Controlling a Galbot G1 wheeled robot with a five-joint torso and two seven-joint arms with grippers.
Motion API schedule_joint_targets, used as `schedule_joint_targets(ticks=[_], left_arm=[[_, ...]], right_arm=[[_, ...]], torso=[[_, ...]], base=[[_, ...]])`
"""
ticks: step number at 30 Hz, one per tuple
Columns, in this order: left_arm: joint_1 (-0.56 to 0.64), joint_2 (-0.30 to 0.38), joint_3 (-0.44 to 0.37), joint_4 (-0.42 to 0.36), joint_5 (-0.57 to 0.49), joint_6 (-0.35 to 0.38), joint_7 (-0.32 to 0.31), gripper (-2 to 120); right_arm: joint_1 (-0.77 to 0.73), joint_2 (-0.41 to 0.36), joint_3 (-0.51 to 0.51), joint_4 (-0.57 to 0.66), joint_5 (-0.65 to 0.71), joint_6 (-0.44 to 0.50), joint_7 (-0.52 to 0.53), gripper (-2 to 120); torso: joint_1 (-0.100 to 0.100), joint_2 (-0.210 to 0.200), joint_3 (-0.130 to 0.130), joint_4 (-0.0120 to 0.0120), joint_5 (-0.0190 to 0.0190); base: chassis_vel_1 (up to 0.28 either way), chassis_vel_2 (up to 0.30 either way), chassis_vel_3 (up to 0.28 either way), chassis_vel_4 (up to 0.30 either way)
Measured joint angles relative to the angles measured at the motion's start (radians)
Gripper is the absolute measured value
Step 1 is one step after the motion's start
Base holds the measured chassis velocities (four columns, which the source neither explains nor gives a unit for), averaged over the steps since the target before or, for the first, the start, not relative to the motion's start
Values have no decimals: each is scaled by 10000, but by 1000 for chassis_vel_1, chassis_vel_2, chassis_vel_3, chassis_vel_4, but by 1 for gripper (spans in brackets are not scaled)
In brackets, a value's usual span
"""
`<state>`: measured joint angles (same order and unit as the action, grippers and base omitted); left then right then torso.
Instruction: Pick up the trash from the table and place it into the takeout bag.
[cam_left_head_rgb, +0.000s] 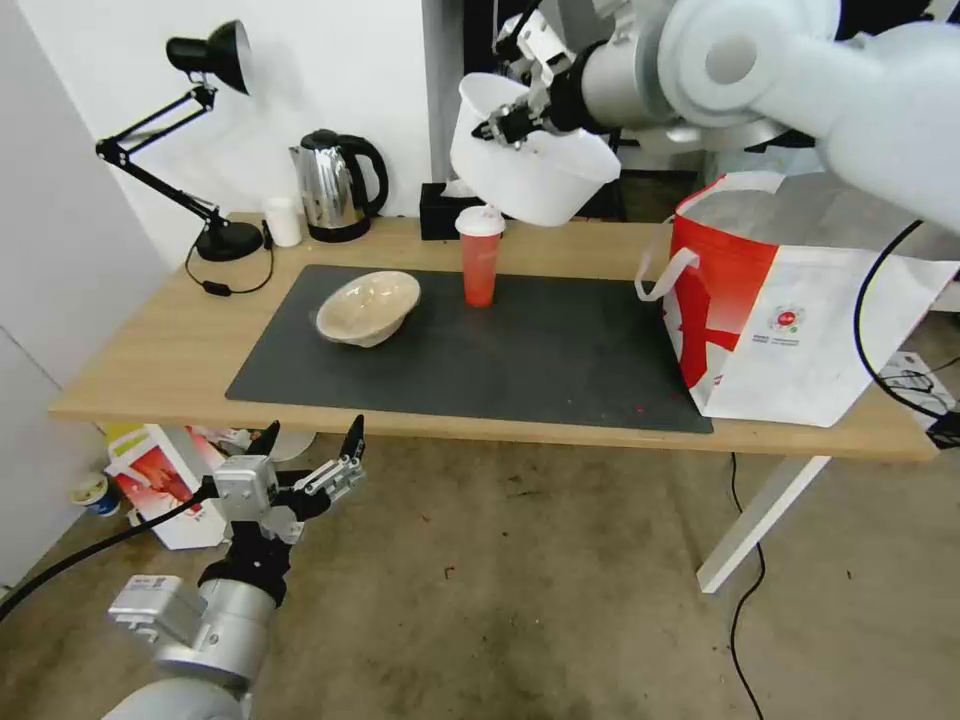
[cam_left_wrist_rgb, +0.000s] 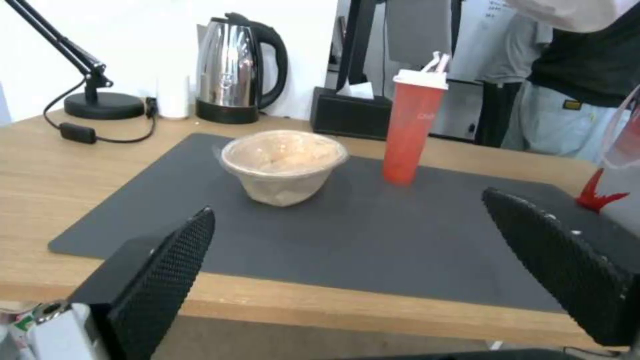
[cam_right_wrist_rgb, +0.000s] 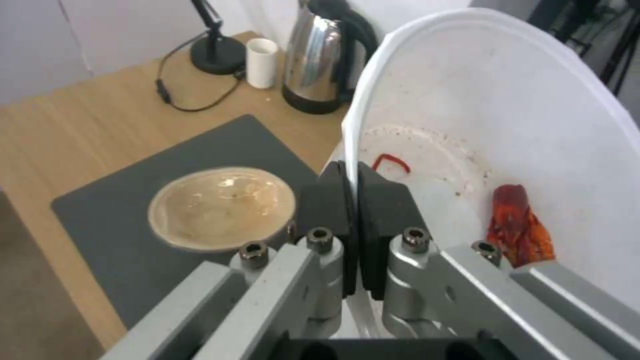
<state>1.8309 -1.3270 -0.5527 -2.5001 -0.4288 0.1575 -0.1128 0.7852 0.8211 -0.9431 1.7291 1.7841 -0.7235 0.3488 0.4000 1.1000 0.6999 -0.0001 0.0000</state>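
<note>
The right pincer (cam_left_head_rgb: 515, 118) is clamped on the rim of the large white bowl (cam_left_head_rgb: 535, 165), its pads pressed together over the thin wall, and holds the bowl tilted in the air above the back of the tabletop (cam_left_head_rgb: 150, 350), over the red lidded cup (cam_left_head_rgb: 480, 255). The move ahead turns on one relation: the takeout bag (cam_left_head_rgb: 800, 310) stands toward the robot's right of the bowl and lower, its mouth open upward, so the bowl must travel sideways and then down, and the right arm is plainly the nearer one. Inside the bowl lie a red crayfish scrap (cam_right_wrist_rgb: 517, 232) and a thin red sliver against the stained wall (both could slide out if the tilt grows). What the bag holds cannot be seen. The beige bowl (cam_left_head_rgb: 368, 306) sits on the dark mat (cam_left_head_rgb: 560, 370) beside the cup, apparently empty. The left pincer (cam_left_head_rgb: 308, 455) is held level in front of the tabletop's front edge and higher than it, jaws apart.
</note>
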Motion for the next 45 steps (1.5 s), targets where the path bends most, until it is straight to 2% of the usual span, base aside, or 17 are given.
schedule_joint_targets(ticks=[20, 34, 45], left_arm=[[1, 214, 2, -2, -129, -32, -22, 100], [-37, 354, 49, -2, -251, -32, -27, 100], [-124, 440, 146, 0, -314, -27, -31, 100]], right_arm=[[405, -1347, -750, -626, -704, -12, -726, 0], [754, -2905, -1265, -646, -1250, -12, -1154, 0], [717, -3741, -1457, -513, -1654, -12, -1379, 0]], torso=[[0, 0, 1, 0, 2], [0, 0, 1, 0, 2], [1, 0, 0, -1, 3]], base=[[0, 0, 0, 0], [0, 0, 0, 0], [0, 0, 0, 0]])
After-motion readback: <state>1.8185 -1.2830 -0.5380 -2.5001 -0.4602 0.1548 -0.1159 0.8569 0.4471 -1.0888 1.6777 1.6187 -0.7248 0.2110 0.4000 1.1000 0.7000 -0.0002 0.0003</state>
